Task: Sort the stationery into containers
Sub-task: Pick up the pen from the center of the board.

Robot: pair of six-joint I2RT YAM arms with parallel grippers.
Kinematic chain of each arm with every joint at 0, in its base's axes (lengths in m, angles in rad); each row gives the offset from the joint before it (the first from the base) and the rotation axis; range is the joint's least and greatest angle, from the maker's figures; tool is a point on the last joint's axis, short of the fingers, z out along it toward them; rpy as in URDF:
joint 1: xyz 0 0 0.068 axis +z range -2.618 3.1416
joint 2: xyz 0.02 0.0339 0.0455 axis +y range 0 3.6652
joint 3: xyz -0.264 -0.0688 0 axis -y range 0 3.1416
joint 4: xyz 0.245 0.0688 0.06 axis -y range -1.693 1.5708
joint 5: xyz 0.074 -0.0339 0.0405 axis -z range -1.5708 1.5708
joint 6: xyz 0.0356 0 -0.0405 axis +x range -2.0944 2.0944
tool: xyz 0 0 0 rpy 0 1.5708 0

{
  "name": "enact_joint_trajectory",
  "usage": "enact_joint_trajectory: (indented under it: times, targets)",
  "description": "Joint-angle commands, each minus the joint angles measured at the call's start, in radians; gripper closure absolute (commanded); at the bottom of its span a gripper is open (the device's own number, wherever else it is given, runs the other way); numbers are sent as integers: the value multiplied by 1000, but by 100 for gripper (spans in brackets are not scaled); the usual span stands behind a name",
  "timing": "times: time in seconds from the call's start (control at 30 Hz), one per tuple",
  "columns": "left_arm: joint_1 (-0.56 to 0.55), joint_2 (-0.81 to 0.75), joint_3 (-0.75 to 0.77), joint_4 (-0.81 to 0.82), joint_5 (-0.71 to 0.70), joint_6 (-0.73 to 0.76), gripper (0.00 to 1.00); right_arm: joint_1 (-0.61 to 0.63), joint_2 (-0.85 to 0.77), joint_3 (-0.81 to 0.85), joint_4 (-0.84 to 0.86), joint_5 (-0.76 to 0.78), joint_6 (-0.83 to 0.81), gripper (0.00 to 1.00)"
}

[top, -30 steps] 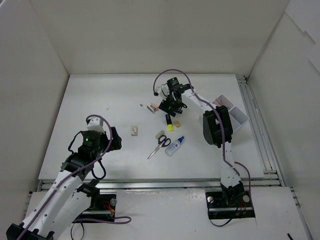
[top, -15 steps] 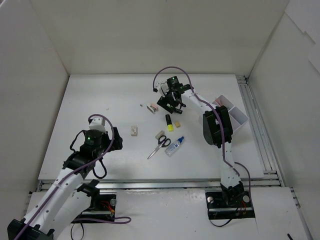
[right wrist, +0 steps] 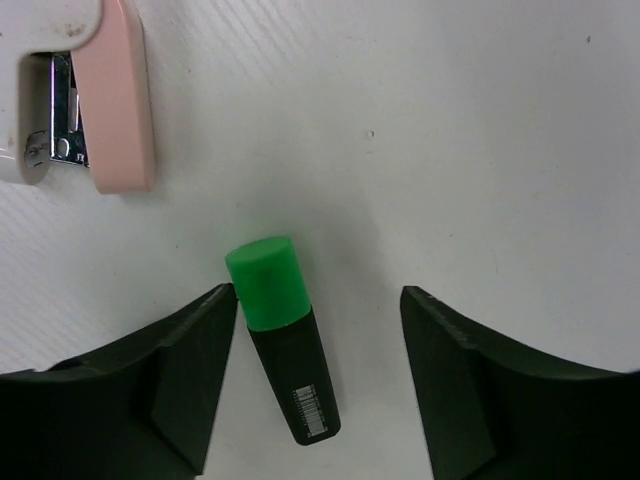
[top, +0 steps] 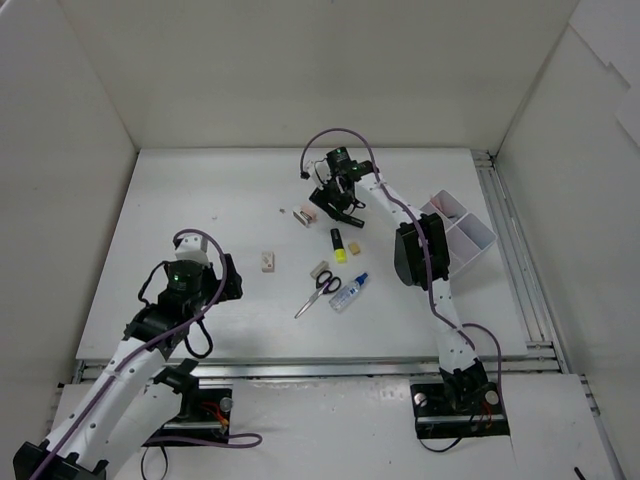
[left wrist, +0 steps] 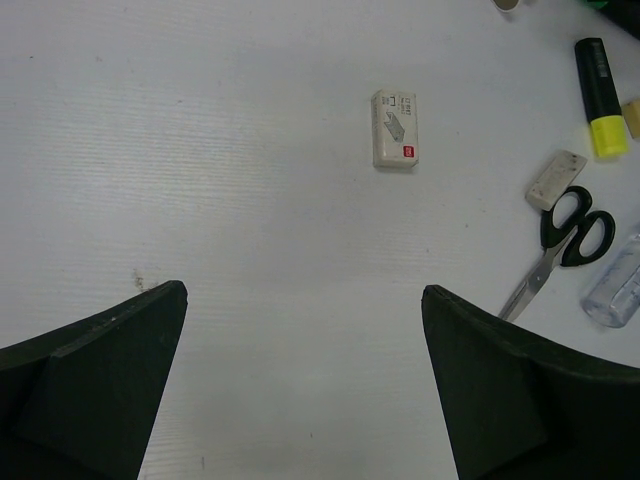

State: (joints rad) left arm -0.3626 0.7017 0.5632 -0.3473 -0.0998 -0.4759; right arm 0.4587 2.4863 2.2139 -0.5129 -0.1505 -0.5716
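Two jaws of the right gripper (right wrist: 318,300) stand wide apart, holding nothing, either side of the green highlighter (right wrist: 283,340) lying flat on the table (right wrist: 470,120) near a pink stapler (right wrist: 112,100); the left gripper (left wrist: 302,300) gapes empty too. We judge the highlighter light, stiff and slick: pinch across its dark barrel. White walls (top: 300,70) enclose the table; the tray (top: 478,232) sits well apart.

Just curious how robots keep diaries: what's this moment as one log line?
right gripper: open around green highlighter, ungripped | left gripper: open, empty | scissors, glue bottle: on table
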Motion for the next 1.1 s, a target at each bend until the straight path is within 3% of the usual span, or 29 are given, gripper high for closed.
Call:
enact_joint_trajectory:
  times: [0.0,0.2,0.4,0.47,0.63,0.73,0.9,1.07]
  targets:
    - [8,-5,61,13,-26,22,0,-5,16,121,-87,-24,21,41]
    - [17,-11,67,16,-44,29,1,-2,62,157,-211,5,-71,46]
    - [17,18,73,27,-63,39,1,-11,69,175,-306,-90,-120,53]
    - [17,25,79,25,-66,42,0,-12,69,176,-322,-110,-138,61]
    - [17,36,84,27,-72,42,0,-20,56,170,-340,-139,-148,100]
    - [17,32,89,24,-66,45,1,-34,10,158,-314,-224,-137,100]
    - [17,7,90,24,-52,40,1,-26,-240,-54,1,-225,-15,100]
    - [17,5,99,28,-21,34,1,4,-522,-429,430,-14,179,100]
